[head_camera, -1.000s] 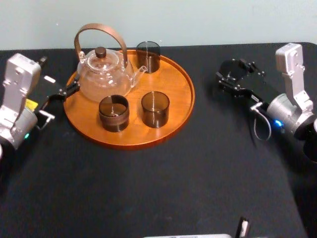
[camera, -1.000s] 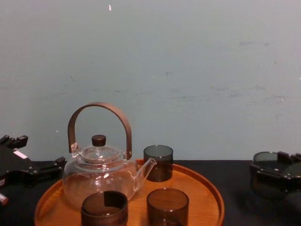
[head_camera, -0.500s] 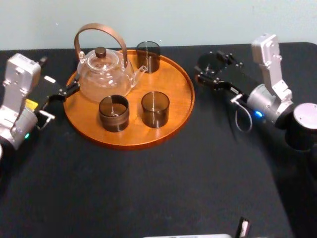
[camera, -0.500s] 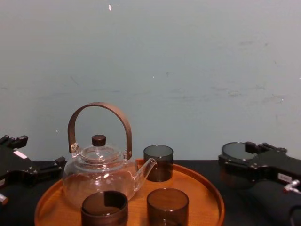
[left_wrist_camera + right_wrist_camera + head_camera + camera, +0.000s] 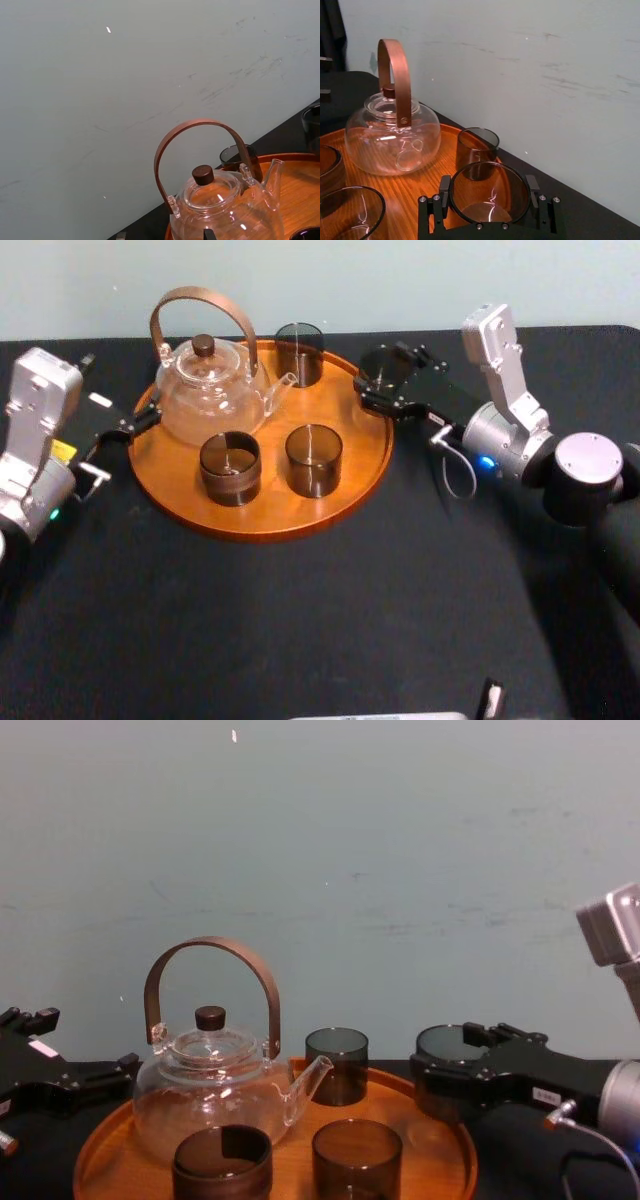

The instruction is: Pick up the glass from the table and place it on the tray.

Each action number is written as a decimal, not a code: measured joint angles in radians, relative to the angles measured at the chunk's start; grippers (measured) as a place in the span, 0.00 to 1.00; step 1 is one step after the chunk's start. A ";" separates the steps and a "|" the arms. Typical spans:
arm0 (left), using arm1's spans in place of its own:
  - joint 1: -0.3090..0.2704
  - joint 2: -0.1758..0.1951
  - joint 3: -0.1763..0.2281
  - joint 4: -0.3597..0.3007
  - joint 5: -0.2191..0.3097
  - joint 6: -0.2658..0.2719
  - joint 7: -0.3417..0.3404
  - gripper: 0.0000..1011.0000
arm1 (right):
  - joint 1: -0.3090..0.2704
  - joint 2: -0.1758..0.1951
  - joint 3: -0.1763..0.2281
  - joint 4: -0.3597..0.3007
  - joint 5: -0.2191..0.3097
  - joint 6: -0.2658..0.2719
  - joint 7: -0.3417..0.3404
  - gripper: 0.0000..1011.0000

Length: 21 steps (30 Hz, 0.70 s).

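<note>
The right gripper (image 5: 385,382) has swung in from the far right of the table (image 5: 300,620). A second ago it was well clear of the tray (image 5: 270,530), half a second ago near it, and now it is right at the tray's right edge. Its fingers are clamped around the glass (image 5: 378,364), holding it upright. The glass sits over the rim on that side; I can't tell if its base touches the wood.

Nothing else has budged. The left gripper (image 5: 118,395) is parked just off the tray's left edge, fingers spread wide with nothing between them.

Count them up: one glass teapot (image 5: 205,390) with a brown hoop handle, at the back left of the tray. There are three smoky glasses on the wood: the rear glass (image 5: 299,353) by the spout, the front glass (image 5: 313,460), and the darker glass (image 5: 230,468) beside it. With the carried one, that makes four glasses.
</note>
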 joint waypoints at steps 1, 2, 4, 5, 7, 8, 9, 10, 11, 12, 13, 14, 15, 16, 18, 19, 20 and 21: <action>0.000 0.000 0.000 0.000 0.000 0.000 0.000 0.99 | 0.005 -0.002 -0.002 0.008 0.000 -0.003 0.004 0.90; 0.000 0.000 0.000 0.000 0.000 0.000 0.000 0.99 | 0.009 -0.004 -0.004 0.015 -0.001 -0.006 0.006 0.90; 0.000 0.000 0.000 0.000 0.000 0.000 0.000 0.99 | 0.024 -0.012 -0.010 0.040 -0.001 -0.017 0.015 0.90; 0.000 0.000 0.000 0.000 0.000 0.000 0.000 0.99 | 0.029 -0.014 -0.012 0.049 -0.001 -0.021 0.018 0.90; 0.000 0.000 0.000 0.000 0.000 0.000 0.000 0.99 | 0.042 -0.020 -0.016 0.072 -0.002 -0.033 0.026 0.90; 0.000 0.000 0.000 0.000 0.000 0.000 0.000 0.99 | 0.047 -0.023 -0.017 0.081 -0.002 -0.037 0.029 0.90; 0.000 0.000 0.000 0.000 0.000 0.000 0.000 0.99 | 0.057 -0.027 -0.020 0.099 -0.002 -0.046 0.037 0.90; 0.000 0.000 0.000 0.000 0.000 0.000 0.000 0.99 | 0.062 -0.030 -0.021 0.109 -0.002 -0.051 0.041 0.90; 0.000 0.000 0.000 0.000 0.000 0.000 0.000 0.99 | 0.068 -0.032 -0.022 0.119 -0.001 -0.056 0.045 0.90; 0.000 0.000 0.000 0.000 0.000 0.000 0.000 0.99 | 0.073 -0.035 -0.023 0.129 -0.001 -0.061 0.048 0.90; 0.000 0.000 0.000 0.000 0.000 0.000 0.000 0.99 | 0.084 -0.041 -0.024 0.151 0.000 -0.071 0.054 0.90; 0.000 0.000 0.000 0.000 0.000 0.000 0.000 0.99 | 0.089 -0.044 -0.024 0.161 0.000 -0.076 0.056 0.90; 0.000 0.000 0.000 0.000 0.000 0.000 0.000 0.99 | 0.093 -0.047 -0.025 0.169 0.000 -0.079 0.058 0.90; 0.000 0.000 0.000 0.000 0.000 0.000 0.000 0.99 | 0.102 -0.052 -0.027 0.188 0.000 -0.088 0.062 0.90; 0.000 0.000 0.000 0.000 0.000 0.000 0.000 0.99 | 0.112 -0.057 -0.028 0.206 -0.001 -0.096 0.067 0.90; 0.000 0.000 0.000 0.000 0.000 0.000 0.000 0.99 | 0.116 -0.060 -0.029 0.215 -0.001 -0.100 0.069 0.90; 0.000 0.000 0.000 0.000 0.000 0.000 0.000 0.99 | 0.126 -0.066 -0.030 0.238 -0.002 -0.109 0.074 0.90; 0.000 0.000 0.000 0.000 0.000 0.000 0.000 0.99 | 0.131 -0.070 -0.030 0.248 -0.002 -0.114 0.075 0.90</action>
